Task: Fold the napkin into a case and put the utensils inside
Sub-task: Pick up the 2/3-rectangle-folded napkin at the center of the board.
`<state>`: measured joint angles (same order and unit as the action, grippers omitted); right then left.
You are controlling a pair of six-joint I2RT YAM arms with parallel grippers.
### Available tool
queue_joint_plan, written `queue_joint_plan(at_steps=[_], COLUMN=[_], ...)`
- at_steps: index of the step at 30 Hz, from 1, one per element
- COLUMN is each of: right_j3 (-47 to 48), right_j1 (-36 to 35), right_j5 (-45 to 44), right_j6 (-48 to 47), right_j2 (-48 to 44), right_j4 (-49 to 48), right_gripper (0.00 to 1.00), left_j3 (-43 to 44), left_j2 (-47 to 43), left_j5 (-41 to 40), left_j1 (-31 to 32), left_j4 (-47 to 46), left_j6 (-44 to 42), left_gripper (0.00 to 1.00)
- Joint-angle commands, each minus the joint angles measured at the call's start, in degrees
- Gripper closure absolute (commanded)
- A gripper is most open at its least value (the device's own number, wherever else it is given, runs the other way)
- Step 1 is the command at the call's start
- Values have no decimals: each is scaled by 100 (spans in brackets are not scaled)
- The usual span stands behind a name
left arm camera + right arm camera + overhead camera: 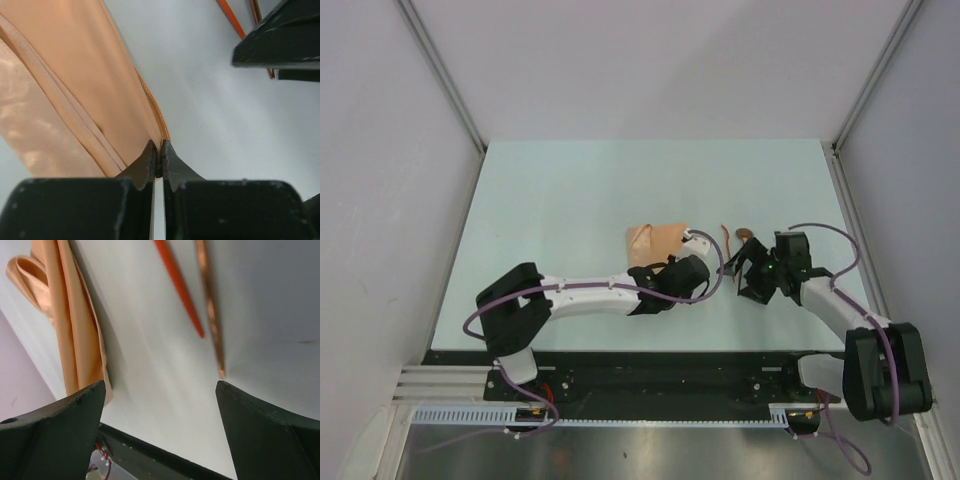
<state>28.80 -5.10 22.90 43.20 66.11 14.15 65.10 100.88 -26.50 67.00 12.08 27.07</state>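
Left hand [156, 151] low, pinching napkin [75, 65] edge

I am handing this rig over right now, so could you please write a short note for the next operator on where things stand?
The left gripper is shut, pinching the napkin at its hemmed edge.
The right gripper is open and holds nothing; it hovers over the table near the ends of the utensils.
The napkin lies mid-table, partly folded over itself. The two utensils lie side by side to its right, outside the cloth.
Done: a first fold seems started.
Left: finish the folding, then slip both utensils inside.
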Motion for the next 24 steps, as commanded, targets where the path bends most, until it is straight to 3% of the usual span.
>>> queue_joint_plan(at_steps=[1,5,16,24], right_j3=[460,732,1479,1664], right_j1=[-700,-1018,-1546,-1845], right_j5=[-83,-198,-31,31], right_j6=[715,1128,1147,1147], right_j2=[655,1350,2837,3706], right_j4=[-1071,-1571,-2302,-2970], right_gripper=[3,4,10,28], left_j3=[-348,-524,-595,-674], left_j2=[-499,-657,-789,-824], left_j5=[207,268,356,549], left_j1=[-108,-135,-223,-267], left_j4=[-531,-636,-689,-794], left_j6=[316,334,281,281], left_gripper=[100,100,100,100])
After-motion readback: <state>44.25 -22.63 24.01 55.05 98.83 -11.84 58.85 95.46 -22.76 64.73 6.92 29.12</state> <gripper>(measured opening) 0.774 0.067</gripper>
